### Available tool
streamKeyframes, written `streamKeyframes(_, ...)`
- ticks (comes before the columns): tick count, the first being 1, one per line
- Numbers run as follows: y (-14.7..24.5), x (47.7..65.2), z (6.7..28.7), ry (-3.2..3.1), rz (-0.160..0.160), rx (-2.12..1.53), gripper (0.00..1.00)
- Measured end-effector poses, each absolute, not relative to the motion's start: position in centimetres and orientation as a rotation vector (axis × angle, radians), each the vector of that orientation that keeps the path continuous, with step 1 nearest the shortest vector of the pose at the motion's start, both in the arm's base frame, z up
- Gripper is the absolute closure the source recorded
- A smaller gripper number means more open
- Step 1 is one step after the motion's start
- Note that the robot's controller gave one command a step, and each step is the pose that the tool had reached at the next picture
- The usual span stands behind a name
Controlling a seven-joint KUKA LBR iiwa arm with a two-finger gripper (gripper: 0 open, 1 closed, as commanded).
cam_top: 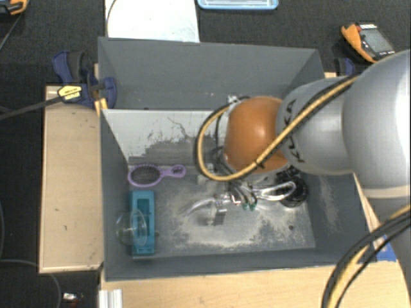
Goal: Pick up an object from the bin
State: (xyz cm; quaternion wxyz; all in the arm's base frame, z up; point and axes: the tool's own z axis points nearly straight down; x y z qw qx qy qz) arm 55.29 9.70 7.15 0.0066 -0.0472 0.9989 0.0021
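Note:
My gripper [215, 212] hangs low over the bare middle of the bin floor, below the arm's wrist. Nothing shows in it. A purple hairbrush [154, 174] lies flat to its left, near the bin's left wall, handle pointing right. In front of the brush, a teal holder with a clear round part [140, 223] lies along the left wall. Both are well apart from the gripper.
A dark round thing [296, 197] lies at the right of the bin floor, partly hidden under the arm. The arm, its orange cover and looped cables hide the back right of the bin.

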Motion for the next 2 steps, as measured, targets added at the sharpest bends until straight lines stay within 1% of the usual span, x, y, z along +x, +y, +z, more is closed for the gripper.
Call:
streamKeyframes(1, 9.0, 55.5, 7.1, 3.128, 0.009, -0.111, 0.00)
streamKeyframes(2, 6.2, 55.5, 7.1, 3.125, 0.009, -0.106, 0.00)
